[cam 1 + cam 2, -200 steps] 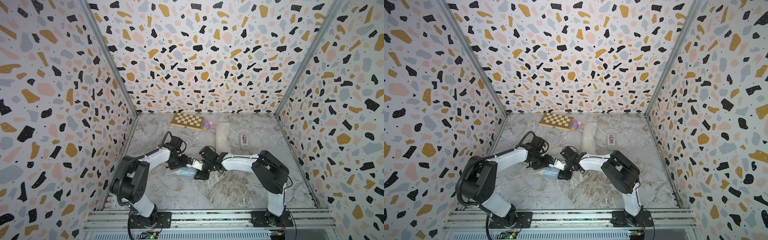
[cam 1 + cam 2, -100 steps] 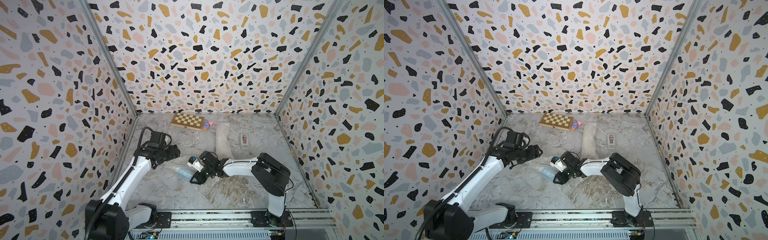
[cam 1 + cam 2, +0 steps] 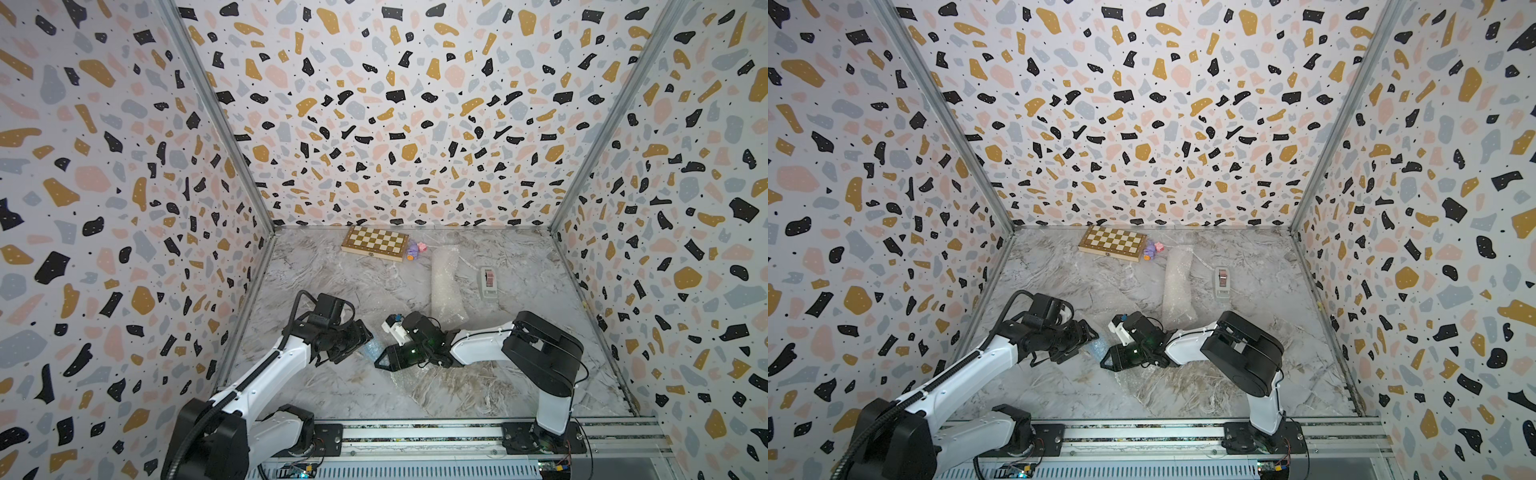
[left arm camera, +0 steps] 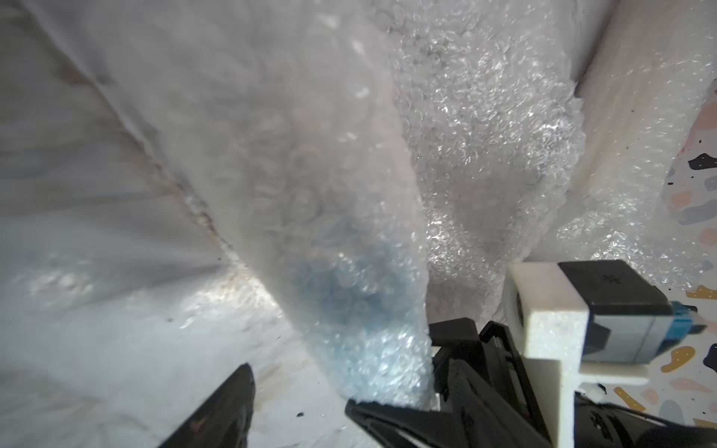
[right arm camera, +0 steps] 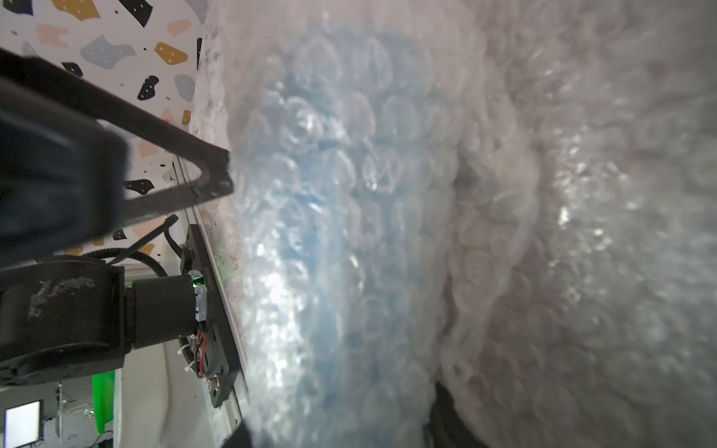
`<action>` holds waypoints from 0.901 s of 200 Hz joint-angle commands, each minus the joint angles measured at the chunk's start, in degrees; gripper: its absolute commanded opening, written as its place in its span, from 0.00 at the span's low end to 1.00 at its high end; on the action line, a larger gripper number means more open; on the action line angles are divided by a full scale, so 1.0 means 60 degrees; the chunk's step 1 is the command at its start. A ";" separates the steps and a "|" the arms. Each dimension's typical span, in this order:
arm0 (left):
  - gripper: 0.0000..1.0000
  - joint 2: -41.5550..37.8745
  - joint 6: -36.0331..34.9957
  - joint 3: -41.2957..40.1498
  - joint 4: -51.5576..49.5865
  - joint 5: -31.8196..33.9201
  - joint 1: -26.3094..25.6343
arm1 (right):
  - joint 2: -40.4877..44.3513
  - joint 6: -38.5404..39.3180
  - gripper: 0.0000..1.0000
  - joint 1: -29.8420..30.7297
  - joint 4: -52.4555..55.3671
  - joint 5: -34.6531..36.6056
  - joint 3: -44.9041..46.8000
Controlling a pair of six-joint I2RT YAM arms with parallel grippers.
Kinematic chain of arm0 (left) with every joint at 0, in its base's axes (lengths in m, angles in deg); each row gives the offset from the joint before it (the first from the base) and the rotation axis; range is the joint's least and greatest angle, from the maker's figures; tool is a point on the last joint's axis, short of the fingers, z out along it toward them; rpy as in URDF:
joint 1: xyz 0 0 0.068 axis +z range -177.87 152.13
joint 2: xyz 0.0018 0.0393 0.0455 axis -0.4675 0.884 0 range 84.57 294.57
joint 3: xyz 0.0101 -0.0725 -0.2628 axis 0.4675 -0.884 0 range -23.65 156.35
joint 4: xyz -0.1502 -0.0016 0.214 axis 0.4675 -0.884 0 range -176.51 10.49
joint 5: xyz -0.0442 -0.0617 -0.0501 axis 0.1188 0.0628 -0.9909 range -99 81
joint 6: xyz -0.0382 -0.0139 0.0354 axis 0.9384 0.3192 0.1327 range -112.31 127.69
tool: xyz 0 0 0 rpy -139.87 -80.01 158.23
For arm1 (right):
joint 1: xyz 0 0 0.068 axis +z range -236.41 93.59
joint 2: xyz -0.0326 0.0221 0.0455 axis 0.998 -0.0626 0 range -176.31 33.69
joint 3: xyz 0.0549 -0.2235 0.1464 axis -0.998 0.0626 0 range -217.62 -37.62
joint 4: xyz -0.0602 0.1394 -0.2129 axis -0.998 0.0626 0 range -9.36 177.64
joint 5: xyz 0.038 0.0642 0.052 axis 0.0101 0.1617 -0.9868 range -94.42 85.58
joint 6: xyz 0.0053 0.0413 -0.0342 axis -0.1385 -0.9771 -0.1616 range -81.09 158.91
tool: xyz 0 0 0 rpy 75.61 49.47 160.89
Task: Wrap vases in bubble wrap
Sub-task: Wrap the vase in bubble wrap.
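Observation:
The light blue vase [image 3: 371, 348], rolled in bubble wrap [image 4: 485, 128], lies on the marble floor between my two grippers. My right gripper [image 3: 380, 362] is shut on the wrapped vase [image 5: 329, 232], whose blue body fills the space between the dark fingers [image 5: 450, 419]. My left gripper [image 3: 365, 336] is open at the bundle's other end. In the left wrist view one fingertip [image 4: 388, 419] sits against the wrapped vase [image 4: 357, 302] and the other stands well apart. A second long roll of bubble wrap [image 3: 445, 286] lies further back; its contents do not show.
A loose sheet of bubble wrap [image 3: 419, 380] lies flat behind the wrapped vase. A white tape dispenser [image 3: 488, 282] is at the back right. A chessboard [image 3: 374, 243] and small toys [image 3: 415, 249] sit by the back wall. Patterned walls enclose three sides.
My left gripper drew away to the left, then came back to the wrapped vase's end. My right gripper has kept hold of the bundle and shifted it slightly forward and left.

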 commanded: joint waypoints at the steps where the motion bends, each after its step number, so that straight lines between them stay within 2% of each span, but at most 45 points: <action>1: 0.76 0.0355 0.0614 -0.0184 0.1132 0.0368 -0.0159 | 0.0225 -0.0566 0.49 0.0059 -0.0224 0.0355 0.0044; 34: 0.71 0.1210 0.0582 -0.0195 0.1433 0.0350 -0.0213 | 0.0239 -0.0549 0.52 0.0071 -0.0135 0.0524 0.0014; 56: 0.69 0.1542 0.0278 0.0167 0.0937 0.0869 -0.0457 | 0.0380 -0.0640 0.52 0.0067 -0.0233 0.0680 0.0169; 85: 0.63 0.1972 0.0163 0.0169 0.0959 0.0792 -0.0475 | 0.1182 -0.0178 0.61 0.0129 0.0221 0.1528 0.0410; 117: 0.63 0.2514 -0.0464 0.0668 0.0622 0.0750 -0.0525 | 0.1757 0.0829 0.70 0.0403 0.2155 0.3232 0.0075; 140: 0.62 0.2802 -0.0536 0.0740 0.0657 0.0625 -0.0527 | 0.1970 0.1652 0.72 0.1185 0.3365 0.5299 -0.0404; 164: 0.62 0.2930 -0.0676 0.0892 0.0597 0.0607 -0.0528 | 0.1802 0.1879 0.73 0.1887 0.3992 0.6521 -0.0950; 180: 0.62 0.3051 -0.0774 0.1002 0.0497 0.0592 -0.0526 | 0.1705 0.1897 0.73 0.2225 0.3987 0.6821 -0.1151</action>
